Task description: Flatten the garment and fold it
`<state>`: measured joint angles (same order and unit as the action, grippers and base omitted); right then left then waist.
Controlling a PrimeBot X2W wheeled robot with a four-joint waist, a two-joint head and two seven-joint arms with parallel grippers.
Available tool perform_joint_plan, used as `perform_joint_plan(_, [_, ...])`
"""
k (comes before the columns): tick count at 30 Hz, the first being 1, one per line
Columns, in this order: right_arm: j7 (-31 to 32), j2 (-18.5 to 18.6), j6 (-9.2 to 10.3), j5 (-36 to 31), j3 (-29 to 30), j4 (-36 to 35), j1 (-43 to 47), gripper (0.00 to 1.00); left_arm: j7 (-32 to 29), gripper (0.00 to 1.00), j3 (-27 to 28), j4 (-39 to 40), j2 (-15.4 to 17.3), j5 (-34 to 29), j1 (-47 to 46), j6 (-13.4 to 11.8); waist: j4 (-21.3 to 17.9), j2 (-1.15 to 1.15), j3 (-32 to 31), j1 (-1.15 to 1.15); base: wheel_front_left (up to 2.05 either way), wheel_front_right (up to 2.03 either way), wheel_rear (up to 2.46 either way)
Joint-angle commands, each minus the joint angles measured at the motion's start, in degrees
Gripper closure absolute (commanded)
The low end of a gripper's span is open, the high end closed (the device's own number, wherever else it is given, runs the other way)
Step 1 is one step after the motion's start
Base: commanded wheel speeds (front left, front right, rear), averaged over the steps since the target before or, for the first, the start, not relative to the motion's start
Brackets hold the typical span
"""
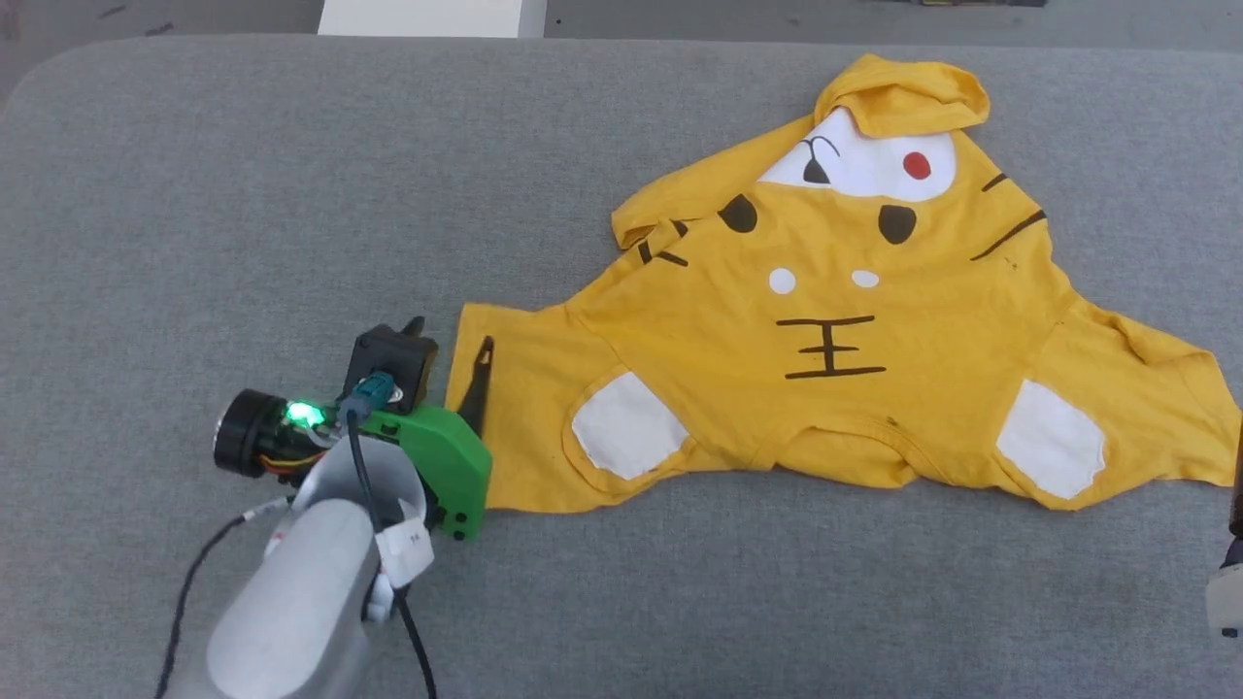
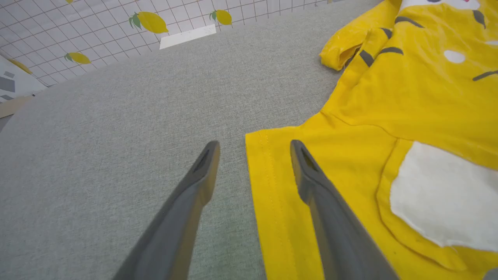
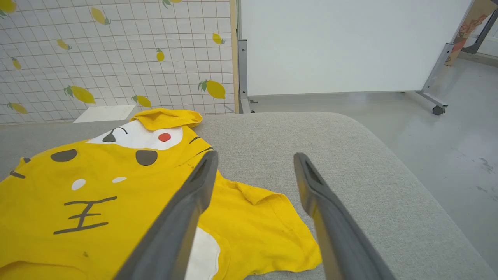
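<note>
While the shirt (image 1: 825,320) lies face up on the right half of the desk (image 1: 243,194), collar toward me and hem (image 1: 903,92) rolled over at the far end, I judge the step in hand to be flattening. My left hand (image 1: 452,333) stands wide and low at the edge of the sleeve (image 1: 524,408) on my left, with one finger over bare grey and the other over yellow cloth (whether it touches, I cannot tell). My right hand (image 3: 255,156) is wide too, holding nothing, above the other sleeve (image 3: 264,217).

To do this well I would pinch only the sleeve's outer edge and draw it outward, low along the surface. Then I would undo the rolled hem and the bunched corner (image 1: 646,233) before any fold.

Grey woven fabric covers the desk; it looks grippy, so dragging may ripple the cotton. Beyond it stand a gridded wall (image 3: 116,58) printed with lemons, a white panel (image 3: 342,46) on castors, and a pale floor (image 3: 447,136).
</note>
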<state>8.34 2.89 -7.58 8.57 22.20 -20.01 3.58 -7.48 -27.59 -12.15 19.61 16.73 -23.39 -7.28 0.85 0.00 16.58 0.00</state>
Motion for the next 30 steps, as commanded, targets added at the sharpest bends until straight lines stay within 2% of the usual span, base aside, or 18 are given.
perform_joint_plan(1, [0.3,0.0,0.09,0.0,-0.3,0.2,-0.8,0.0,1.1,0.0,0.3,-0.7,-0.6,0.7,0.7,-0.5,0.3,0.0,-0.4,0.0,0.0,0.0,0.0])
perform_joint_plan(5, [0.8,0.0,0.09,-0.1,-0.5,0.3,-0.2,0.0,4.7,0.0,1.9,-1.7,-1.5,1.9,2.5,-2.2,0.9,0.0,-2.0,0.0,0.0,0.0,0.0])
perform_joint_plan(8, [1.2,0.0,0.09,-0.2,-0.4,0.1,0.3,0.0,4.2,0.0,2.2,-0.1,-0.8,2.4,4.7,-3.0,1.3,0.0,-2.9,0.0,0.0,0.0,0.0])
perform_joint_plan(12, [1.7,0.0,0.09,-0.1,-0.7,-0.5,0.9,0.0,-2.8,0.0,0.3,3.9,1.2,4.3,9.1,-1.4,1.6,0.0,-3.2,0.0,0.0,0.0,0.0])
perform_joint_plan(17, [2.1,0.0,0.09,0.2,-0.9,-0.9,0.8,0.0,-7.8,0.0,-1.1,6.6,1.4,5.5,10.9,-1.4,1.5,0.0,-1.8,0.0,0.0,0.0,0.0])
perform_joint_plan(22, [2.0,0.0,0.09,0.3,-1.2,-0.9,0.0,0.0,-15.4,0.0,-2.2,3.7,1.2,7.3,10.6,-1.5,0.6,0.0,-0.3,0.0,0.0,0.0,0.0])
perform_joint_plan(25, [1.9,0.0,0.09,0.4,-0.9,-0.8,-0.5,0.0,-17.9,0.0,-2.9,2.8,1.0,8.3,10.5,-1.0,0.2,0.0,0.2,0.0,0.0,0.0,0.0])
perform_joint_plan(26, [1.9,0.0,0.09,0.5,-0.8,-0.7,-0.5,0.0,-18.4,1.0,-3.1,2.5,1.0,8.5,10.4,-0.7,0.0,0.0,0.3,0.0,0.0,0.0,0.0])
perform_joint_plan(30, [1.6,0.0,0.09,0.5,-0.6,0.0,-0.8,0.0,-19.0,1.0,-3.1,1.9,0.2,10.0,10.9,-0.4,-0.3,0.0,0.1,0.0,0.0,0.0,0.0])
